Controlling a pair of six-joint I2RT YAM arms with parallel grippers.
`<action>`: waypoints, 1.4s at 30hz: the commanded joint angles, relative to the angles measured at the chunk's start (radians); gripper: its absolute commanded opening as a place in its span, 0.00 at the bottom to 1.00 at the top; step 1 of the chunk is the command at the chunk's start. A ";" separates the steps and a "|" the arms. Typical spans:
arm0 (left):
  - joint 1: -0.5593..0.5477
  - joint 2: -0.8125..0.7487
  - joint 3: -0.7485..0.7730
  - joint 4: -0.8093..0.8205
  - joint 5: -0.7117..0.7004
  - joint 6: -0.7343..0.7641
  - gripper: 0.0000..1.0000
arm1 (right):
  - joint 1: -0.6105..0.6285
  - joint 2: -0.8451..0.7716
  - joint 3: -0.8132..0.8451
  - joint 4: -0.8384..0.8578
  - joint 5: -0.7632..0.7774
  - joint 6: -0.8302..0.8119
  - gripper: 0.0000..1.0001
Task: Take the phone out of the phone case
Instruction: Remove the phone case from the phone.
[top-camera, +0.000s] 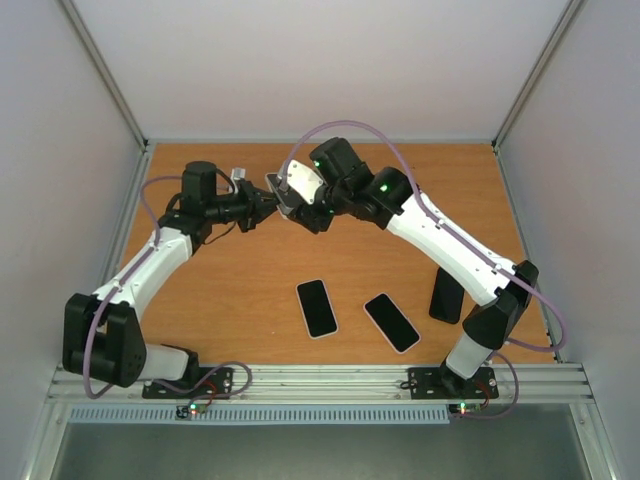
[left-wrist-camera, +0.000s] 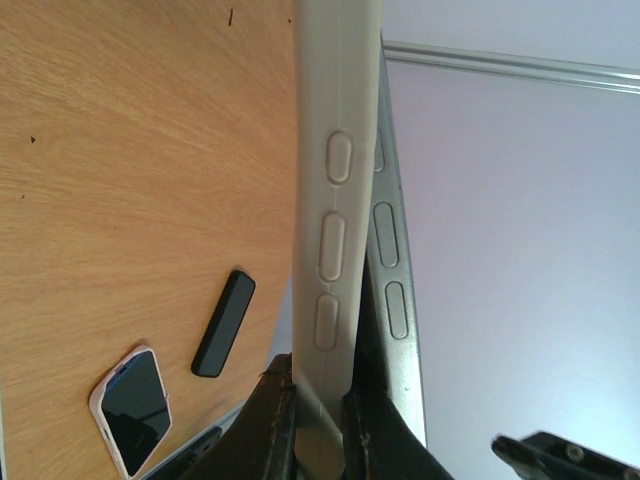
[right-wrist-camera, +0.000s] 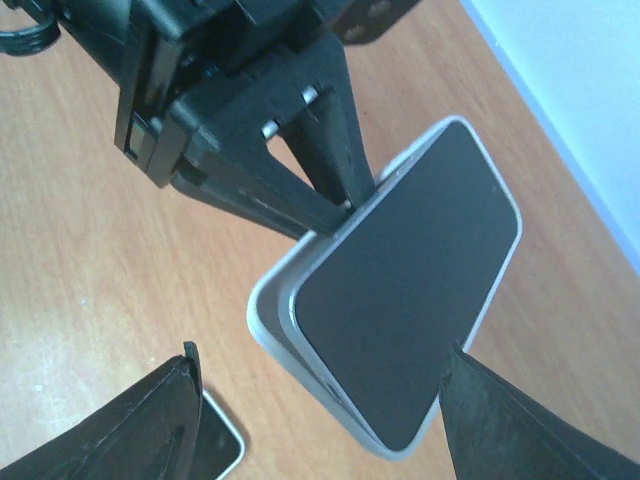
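The pale grey phone case (left-wrist-camera: 335, 200) stands on edge above the table, and my left gripper (left-wrist-camera: 315, 415) is shut on its rim. The phone (left-wrist-camera: 392, 270) has peeled away from the case along one side, leaving a dark gap. In the right wrist view the phone (right-wrist-camera: 410, 290) shows its dark screen, one corner lifted out of the case (right-wrist-camera: 262, 315). My right gripper (right-wrist-camera: 320, 355) is open around the phone's lower end; one of its fingers (right-wrist-camera: 500, 420) touches the phone's edge and the other stays apart. From above, both grippers (top-camera: 262, 208) (top-camera: 300, 208) meet at the case (top-camera: 277, 188).
Two phones (top-camera: 317, 307) (top-camera: 391, 322) lie screen up on the wooden table (top-camera: 220, 280) in front of the arms. A black slab (top-camera: 447, 296) lies near the right arm. White walls and metal rails surround the table.
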 joint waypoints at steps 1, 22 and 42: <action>0.003 0.009 0.000 0.105 0.025 -0.034 0.00 | 0.046 -0.002 -0.022 0.079 0.149 -0.077 0.65; 0.003 0.020 -0.005 0.159 0.042 -0.059 0.00 | 0.126 0.008 -0.198 0.422 0.453 -0.323 0.46; 0.004 0.026 -0.004 0.167 0.057 -0.051 0.00 | 0.088 0.018 -0.299 0.537 0.475 -0.455 0.43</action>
